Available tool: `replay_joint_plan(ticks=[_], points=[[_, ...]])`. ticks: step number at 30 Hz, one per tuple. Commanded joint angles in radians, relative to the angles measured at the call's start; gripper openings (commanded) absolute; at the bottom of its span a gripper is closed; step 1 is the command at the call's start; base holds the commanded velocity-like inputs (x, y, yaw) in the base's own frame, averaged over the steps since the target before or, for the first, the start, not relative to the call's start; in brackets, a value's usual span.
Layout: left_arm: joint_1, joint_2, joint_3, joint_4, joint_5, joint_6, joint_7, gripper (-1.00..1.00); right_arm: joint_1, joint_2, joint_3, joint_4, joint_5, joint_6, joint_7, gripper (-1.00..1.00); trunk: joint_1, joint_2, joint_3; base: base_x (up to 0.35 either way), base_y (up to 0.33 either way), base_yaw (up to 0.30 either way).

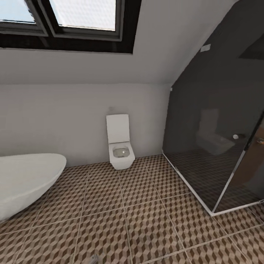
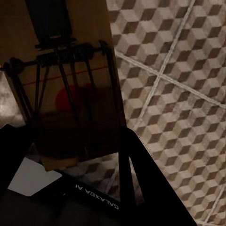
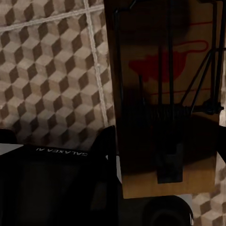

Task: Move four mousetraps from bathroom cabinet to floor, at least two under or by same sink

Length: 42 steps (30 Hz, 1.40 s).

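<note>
Gripping one mousetrap lengthwise in left gripper, another mousetrap in right gripper, above bathroom floor.

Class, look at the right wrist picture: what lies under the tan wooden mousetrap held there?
Beneath the tan wooden mousetrap lies brown-and-beige cube-patterned floor tile. The board covers whatever floor sits directly behind it.

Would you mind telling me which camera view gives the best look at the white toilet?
The head view shows it best: the toilet stands whole against the far wall, lid raised, between the bathtub and the glass shower. The two wrist views look instead at the patterned floor, each with a mousetrap close to the lens.
</note>
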Motion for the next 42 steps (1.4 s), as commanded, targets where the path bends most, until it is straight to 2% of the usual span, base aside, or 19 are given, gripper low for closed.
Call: replay_joint_plan(ticks=[1, 19, 32, 42], points=[[-0.001, 0.000, -0.008, 0.000, 0.007, 0.000, 0.004, -1.00, -0.002, 0.000, 0.008, -0.005, -0.010, -0.009, -0.004, -1.00, 0.000, -0.001, -0.001, -0.150, 0.227, 0.292], [-0.001, 0.000, -0.008, 0.000, 0.007, 0.001, 0.004, -1.00, -0.002, 0.000, 0.008, -0.008, -0.010, -0.009, -0.004, -1.00, 0.000, -0.001, -0.001, -0.196, 0.207, 0.186], [-0.001, 0.000, -0.009, 0.000, 0.007, 0.001, 0.004, -1.00, -0.002, -0.001, 0.008, -0.008, -0.011, -0.009, -0.004, -1.00, 0.000, -0.001, -0.001, -0.006, -0.002, 0.283], [-0.001, 0.000, -0.008, 0.000, 0.007, 0.002, 0.005, -1.00, -0.002, -0.002, 0.008, -0.008, -0.013, -0.009, -0.004, -1.00, 0.000, -0.001, -0.001, 0.106, -0.238, 0.191]])
